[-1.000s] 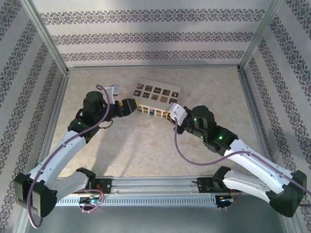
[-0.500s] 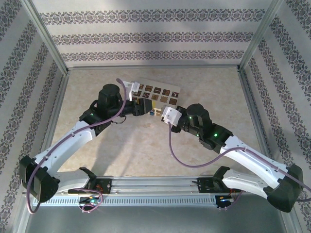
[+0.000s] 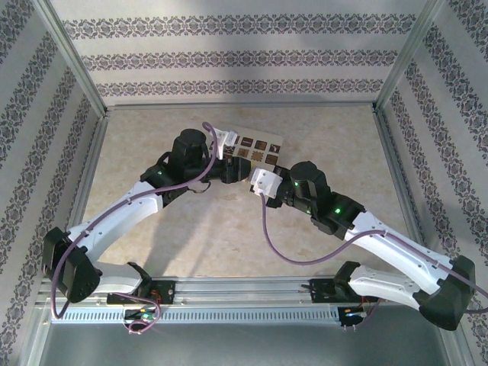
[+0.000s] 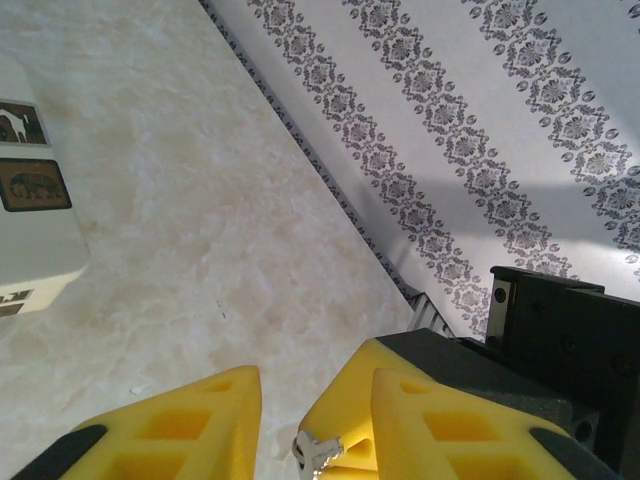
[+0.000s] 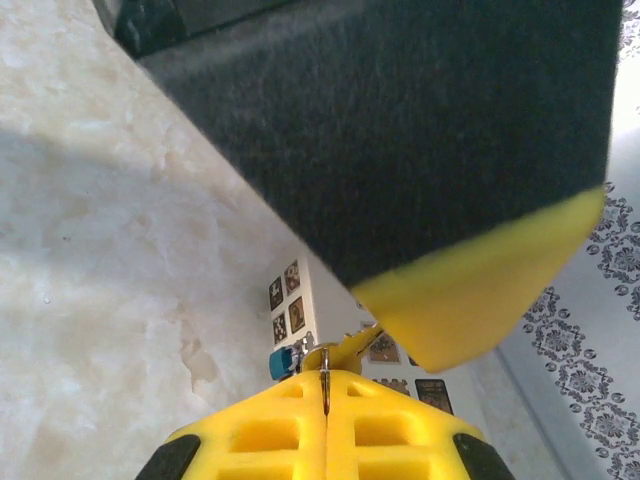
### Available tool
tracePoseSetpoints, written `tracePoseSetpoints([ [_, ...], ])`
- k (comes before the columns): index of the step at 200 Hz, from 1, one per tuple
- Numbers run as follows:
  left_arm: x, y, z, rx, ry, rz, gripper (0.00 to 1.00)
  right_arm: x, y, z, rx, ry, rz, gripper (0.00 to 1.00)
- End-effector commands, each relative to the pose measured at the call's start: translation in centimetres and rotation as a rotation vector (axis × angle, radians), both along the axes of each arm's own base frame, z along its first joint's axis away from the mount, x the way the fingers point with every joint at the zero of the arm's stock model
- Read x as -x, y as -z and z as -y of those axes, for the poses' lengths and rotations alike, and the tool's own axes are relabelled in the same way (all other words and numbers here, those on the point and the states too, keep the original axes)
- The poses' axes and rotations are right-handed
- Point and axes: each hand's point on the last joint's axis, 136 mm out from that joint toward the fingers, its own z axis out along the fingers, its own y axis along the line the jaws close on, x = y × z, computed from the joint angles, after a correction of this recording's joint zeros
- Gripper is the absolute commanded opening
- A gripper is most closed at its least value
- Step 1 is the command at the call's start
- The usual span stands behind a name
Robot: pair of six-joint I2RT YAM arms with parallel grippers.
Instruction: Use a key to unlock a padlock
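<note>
Padlock (image 5: 283, 362), tiny, blue, near middle of desk, just beside box (image 3: 258, 145), at tip of key (image 5: 325, 386), right pincer (image 5: 326, 376) clamped on key, left pincer (image 4: 283, 388) fingers narrowly parted, silvery bit (image 4: 314, 447) in gap, grip cannot be told

Table (image 3: 229, 229) — flat beige top with marbled cream veining, pale metal frame along edges. Cream box (image 3: 258, 145) with dark patterned squares lies flat on it.

Slotted metal rail (image 3: 244, 293) runs across top, well apart from box, on its near side.

Left wrist view: box corner (image 4: 30, 240) shows two dark picture squares. Bare marbled top (image 4: 200, 220) stretches from box to foot of patterned wall.

Right wrist view: box (image 5: 292, 300) rests on top (image 5: 90, 260) — soft shadow band falls across surface, well apart from box.
</note>
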Motion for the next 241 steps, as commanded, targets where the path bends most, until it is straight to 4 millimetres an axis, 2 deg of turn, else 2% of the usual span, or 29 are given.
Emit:
tracePoseSetpoints([
  [1,0.5,-1.3,0.8,0.012,0.039,0.040,0.30,-0.1,-1.4,-0.2,-0.007,0.001,0.035,0.00],
  [60,0.4,-1.2,0.7,0.005,0.029,0.044,0.19,-0.3,-1.3,-0.1,-0.008,0.015,0.035,0.00],
  [131,0.3,-1.2,0.4,0.001,0.016,0.049,0.00,-0.5,-1.3,0.3,-0.014,0.044,0.038,0.00],
  [148,0.3,-1.4,0.3,0.000,0.008,0.060,0.00,-0.5,-1.4,0.5,-0.030,0.053,0.031,0.00],
  [175,0.3,-1.7,-0.4,-0.018,-0.018,0.093,0.00,-0.8,-1.8,1.1,-0.089,0.090,0.003,0.11],
  [201,0.3,-2.3,-1.7,-0.083,-0.049,0.150,0.00,-0.6,-3.1,1.8,-0.225,0.109,-0.061,0.25],
  [212,0.4,-2.7,-2.3,-0.109,-0.056,0.178,0.00,-0.3,-3.7,1.9,-0.300,0.098,-0.090,0.36],
  [229,0.4,-3.3,-3.2,-0.144,-0.070,0.225,0.00,0.1,-4.7,2.3,-0.418,0.077,-0.141,0.64],
  [241,0.3,-4.0,-3.8,-0.162,-0.082,0.265,0.00,0.1,-5.1,2.4,-0.501,0.065,-0.185,0.72],
])
